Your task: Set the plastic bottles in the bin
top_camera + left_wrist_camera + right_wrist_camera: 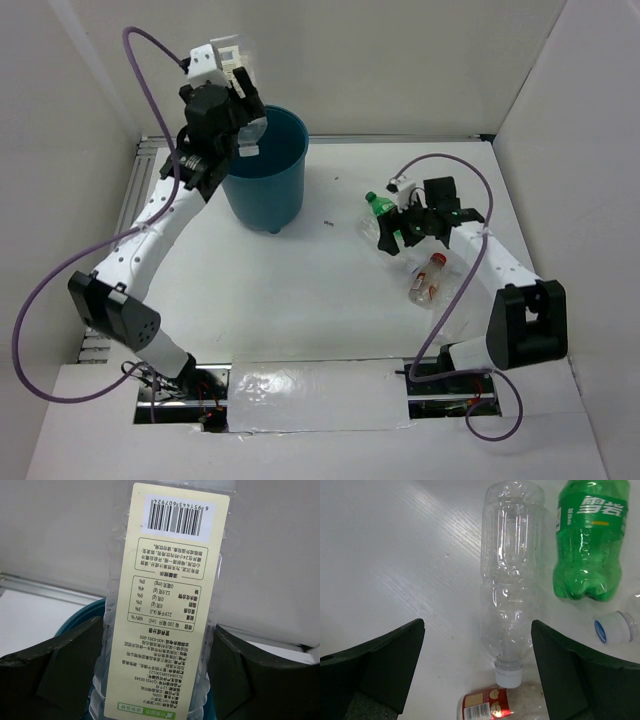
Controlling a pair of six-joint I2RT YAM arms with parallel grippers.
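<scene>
Over the left rim of the bin, the L gripper is clamping a squarish bottle w/ pale label, fingers pressing on both sides, teal rim showing behind it. At right, the R gripper is hovering w/ jaws spread wide, gripping nothing; a clear bottle is lying on the table below, between the fingers. A green bottle is lying just beside it, and a red-labelled bottle is sitting by its cap
</scene>
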